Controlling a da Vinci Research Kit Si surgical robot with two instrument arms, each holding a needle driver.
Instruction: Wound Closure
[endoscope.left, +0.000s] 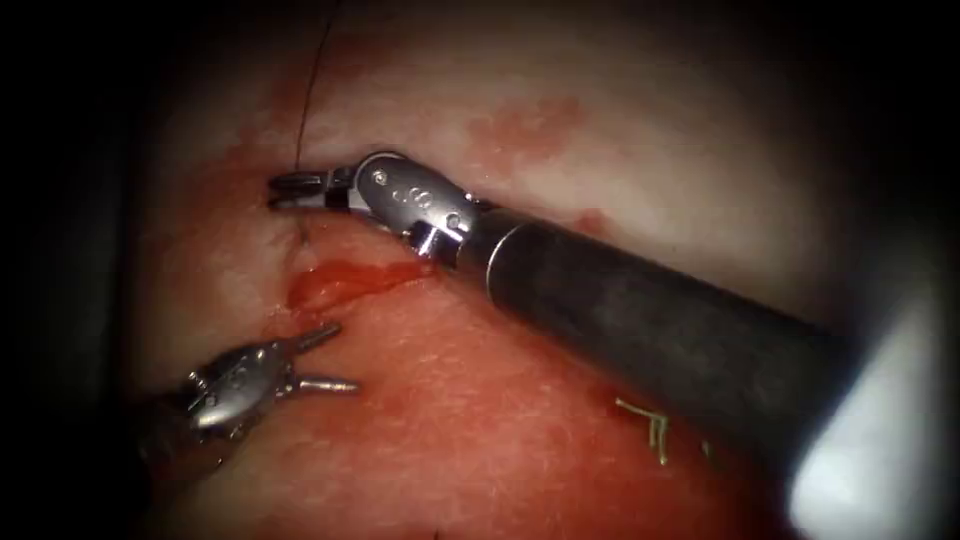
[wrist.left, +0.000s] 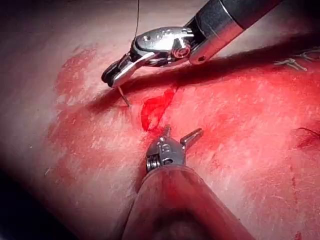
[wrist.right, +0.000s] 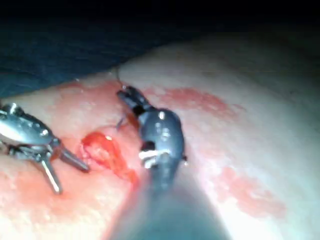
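Observation:
The tissue (endoscope.left: 620, 120) has a short cut (endoscope.left: 340, 280) holding red fluid (wrist.left: 155, 110). My right tool (endoscope.left: 285, 190) reaches in from the right, its jaws shut on the needle (wrist.left: 124, 97) close to its thread end. The short visible part of the needle (endoscope.left: 303, 235) runs down from the jaws into the tissue, just above the cut's left end. Dark thread (endoscope.left: 312, 90) rises from the jaws and leaves the picture. My left tool (endoscope.left: 335, 360) hovers below the cut with its jaws open and nothing between them. Both tools appear in the wrist views: right (wrist.right: 129, 96), left (wrist.left: 182, 134).
Pale cut ends of thread (endoscope.left: 645, 425) lie on the tissue under the right tool's shaft (endoscope.left: 650, 320). Red fluid stains the surface around the cut, and fainter patches (endoscope.left: 530, 125) mark the far side.

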